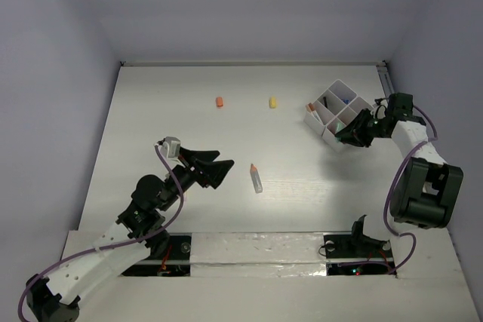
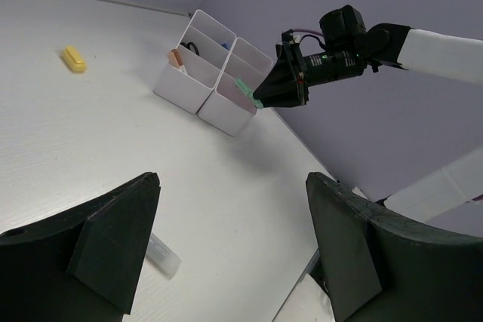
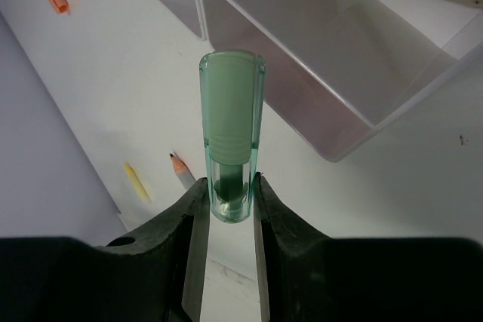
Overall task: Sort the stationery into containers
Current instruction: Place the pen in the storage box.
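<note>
**A:** What is the right gripper [image 1: 352, 133] doing?

**B:** It is pinching the green clip [image 3: 231, 122] between its 2 fingers. They are closing on the clip's lower end, and the pale rounded end is sticking out ahead of them.

**A:** And where is the clip sitting against the white organiser tray [image 1: 317, 121]?

**B:** It is hanging over the tray's near compartment, not down in it. In the right wrist view, the corner compartment below it is showing a bare floor. I cannot tell whether the clip is touching the rim.

**A:** Is anything lying in the tray?

**B:** A dark item [image 2: 189, 47] and something blue [image 2: 224, 43] are showing in the far compartments, too small to name. An orange piece [image 2: 176, 56] is sitting at the tray's left wall, and I cannot tell whether it is inside or outside.

**A:** What about the left gripper [image 1: 226, 167]?

**B:** Its jaws are standing wide apart and gripping nothing. It is hovering high over the table [image 1: 166, 111], well apart from the tray.

**A:** What is lying loose?

**B:** 4 things. A thin yellow stick is lying near the left gripper. The orange-capped grey tube [image 1: 256, 178] is lying flat near the left gripper, on its right side. In the left wrist view, one end of it is peeking out beside a finger. The orange bit [image 1: 219, 101] and the yellow bit [image 1: 273, 101] are lying farther back on the table, apart from each other, with the yellow one nearer the tray.
</note>
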Available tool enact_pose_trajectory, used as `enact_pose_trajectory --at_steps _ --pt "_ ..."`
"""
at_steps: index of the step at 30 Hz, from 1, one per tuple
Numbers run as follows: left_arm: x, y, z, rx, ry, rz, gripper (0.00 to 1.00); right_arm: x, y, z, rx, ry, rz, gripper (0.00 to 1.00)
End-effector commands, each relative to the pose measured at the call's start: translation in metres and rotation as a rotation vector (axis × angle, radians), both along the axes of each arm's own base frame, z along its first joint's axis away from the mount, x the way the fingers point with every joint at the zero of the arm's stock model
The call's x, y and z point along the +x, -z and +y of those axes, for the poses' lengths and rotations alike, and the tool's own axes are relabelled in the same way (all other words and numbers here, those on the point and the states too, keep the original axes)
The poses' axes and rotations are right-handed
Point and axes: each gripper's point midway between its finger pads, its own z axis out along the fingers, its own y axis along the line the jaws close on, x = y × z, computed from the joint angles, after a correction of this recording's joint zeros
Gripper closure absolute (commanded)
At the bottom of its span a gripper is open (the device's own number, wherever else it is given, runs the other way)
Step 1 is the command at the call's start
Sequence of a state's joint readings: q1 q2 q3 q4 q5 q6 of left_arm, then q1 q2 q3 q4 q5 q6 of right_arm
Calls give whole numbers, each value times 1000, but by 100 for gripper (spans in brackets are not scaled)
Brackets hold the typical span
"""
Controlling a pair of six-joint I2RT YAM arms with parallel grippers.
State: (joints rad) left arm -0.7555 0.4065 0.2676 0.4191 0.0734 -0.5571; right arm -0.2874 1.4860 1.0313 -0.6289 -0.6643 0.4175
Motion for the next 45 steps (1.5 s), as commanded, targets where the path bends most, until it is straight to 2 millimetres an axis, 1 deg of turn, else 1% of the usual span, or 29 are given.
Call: enact_pose_trajectory --at_steps 1,3,12,16,19,23,26,28,36,37,41,43,45 --pt "0 -10 4 -23 -15 -45 24 12 -12 -9 -35 17 -36 99" --pt "0 -9 4 -22 -17 -44 24 12 -10 -11 -45 22 -24 96" --pt "1 -9 4 -21 -17 -42 24 11 7 -14 -52 28 34 92" --pt "1 -10 5 -23 -20 -43 24 11 9 -14 -50 24 42 89" --pt "1 -9 4 -20 -18 -41 24 13 8 -15 -51 26 38 85" --pt "1 -8 4 -19 -18 -40 24 15 4 -16 -61 34 22 78" --pt "1 -9 4 -20 -18 -41 24 16 1 -18 -72 36 6 68" --pt "2 -7 4 -16 -21 -36 24 19 -3 -19 -78 41 -6 64" --pt "3 -5 2 -9 -20 -31 24 26 -17 -23 -99 69 -44 61" --pt "4 -5 2 -8 -20 -30 23 26 -18 -23 -98 70 -45 58" --pt "4 -4 2 -7 -21 -26 23 27 -25 -26 -119 81 -73 52" --pt "5 -2 2 -3 -23 -24 24 28 -27 -30 -143 97 -78 48" --pt "5 -2 2 -1 -25 -24 23 31 -35 -31 -155 102 -115 46"
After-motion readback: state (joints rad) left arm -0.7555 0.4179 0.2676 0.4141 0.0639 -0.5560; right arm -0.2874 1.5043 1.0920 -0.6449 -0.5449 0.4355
